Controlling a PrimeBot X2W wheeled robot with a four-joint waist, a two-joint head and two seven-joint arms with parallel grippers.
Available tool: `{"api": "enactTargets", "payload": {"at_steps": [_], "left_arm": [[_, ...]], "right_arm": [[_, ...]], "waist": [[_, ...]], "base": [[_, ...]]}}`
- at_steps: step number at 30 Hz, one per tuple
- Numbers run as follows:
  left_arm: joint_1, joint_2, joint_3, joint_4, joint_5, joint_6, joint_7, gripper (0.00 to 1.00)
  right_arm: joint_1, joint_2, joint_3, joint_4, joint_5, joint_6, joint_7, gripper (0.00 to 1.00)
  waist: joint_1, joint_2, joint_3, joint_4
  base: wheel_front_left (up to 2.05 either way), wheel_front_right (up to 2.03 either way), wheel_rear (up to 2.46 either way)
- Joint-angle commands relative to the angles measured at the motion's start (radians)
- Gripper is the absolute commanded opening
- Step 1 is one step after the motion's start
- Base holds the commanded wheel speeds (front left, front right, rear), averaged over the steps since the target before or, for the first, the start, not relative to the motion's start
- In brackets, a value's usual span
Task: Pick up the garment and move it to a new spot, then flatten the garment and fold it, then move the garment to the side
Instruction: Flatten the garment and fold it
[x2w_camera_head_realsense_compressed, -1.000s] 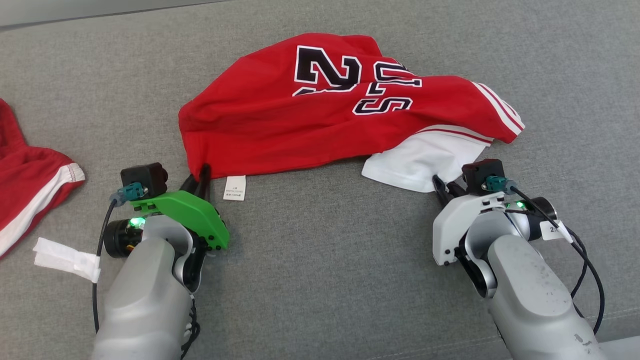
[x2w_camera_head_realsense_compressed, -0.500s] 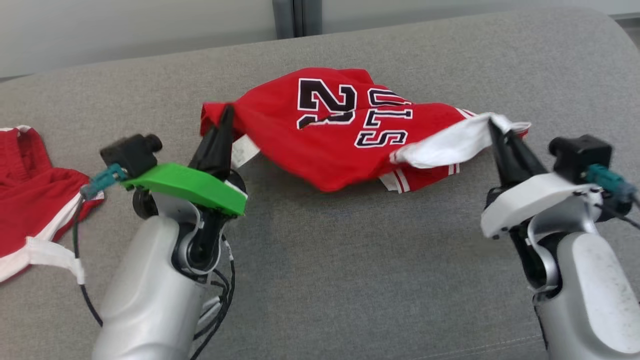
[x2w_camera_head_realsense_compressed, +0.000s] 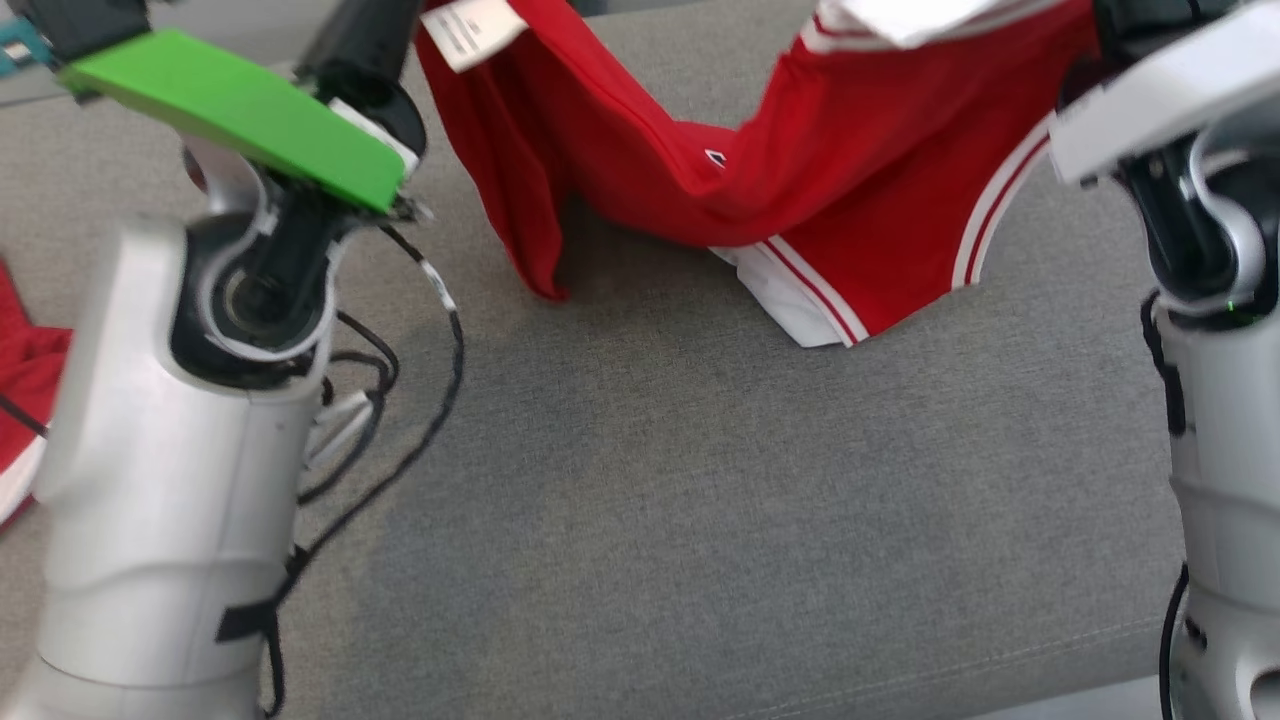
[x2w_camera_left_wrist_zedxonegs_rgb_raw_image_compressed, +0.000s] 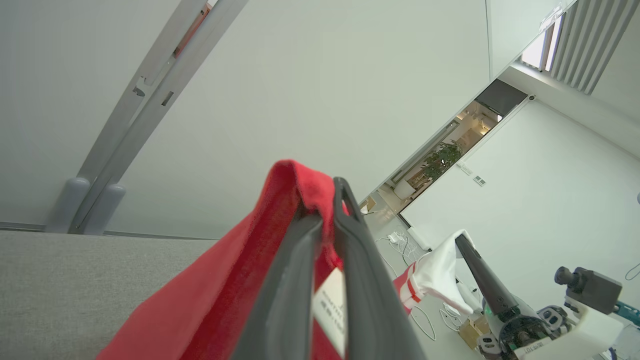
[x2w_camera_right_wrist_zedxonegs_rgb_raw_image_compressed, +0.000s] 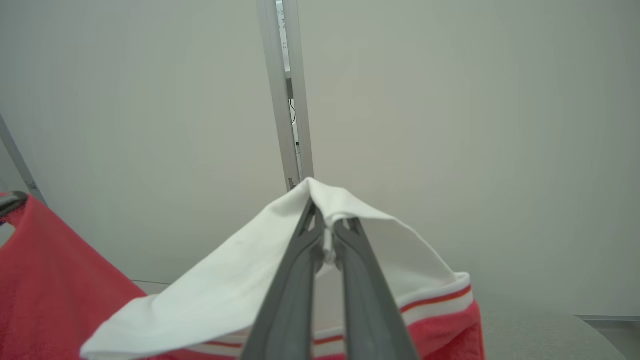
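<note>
My left pincer grips the garment by its red corner and my right pincer by its white edge. It hangs between them, sagging toward the grey cushion. Pick-up looks done; relocating, flattening and folding remain.

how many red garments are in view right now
2. One red jersey hangs over the grey cushion, pinched at its corners by the left hand and right hand. The other red garment lies at the head view's left edge, mostly cut off; more may be hidden.
</note>
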Motion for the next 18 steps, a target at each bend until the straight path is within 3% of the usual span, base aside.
{"api": "enactTargets", "payload": {"at_steps": [1, 5, 10, 14, 18], "left_arm": [[-0.06, 0.029, 0.007, 0.009, 0.027, -0.013, -0.006, 0.0], [-0.206, 0.053, 0.019, 0.109, 0.083, -0.047, -0.043, 0.0], [-0.401, 0.079, 0.009, 0.264, 0.21, -0.096, -0.202, 0.0], [-0.535, 0.061, 0.051, 0.328, 0.239, -0.118, -0.374, 0.0], [-0.607, 0.073, 0.057, 0.32, 0.223, -0.13, -0.473, 0.0]], "right_arm": [[-0.069, -0.002, 0.019, 0.044, 0.022, 0.0, 0.003, 0.0], [-0.3, -0.024, 0.093, 0.267, 0.021, 0.0, -0.058, 0.0], [-0.566, 0.007, 0.055, 0.517, -0.051, 0.0, -0.317, 0.0], [-0.72, 0.038, -0.017, 0.627, -0.102, 0.0, -0.526, 0.0], [-0.822, 0.044, -0.052, 0.624, -0.149, 0.0, -0.576, 0.0]], "waist": [[0.0, 0.0, 0.127, -0.032], [0.0, 0.0, 0.224, -0.046], [0.0, 0.0, 0.276, -0.03], [0.0, 0.0, 0.277, -0.02], [0.0, 0.0, 0.277, -0.013]], "base": [[0.0, 0.0, 0.0], [0.0, 0.0, 0.0], [0.0, 0.0, 0.0], [0.0, 0.0, 0.0], [0.0, 0.0, 0.0]]}}
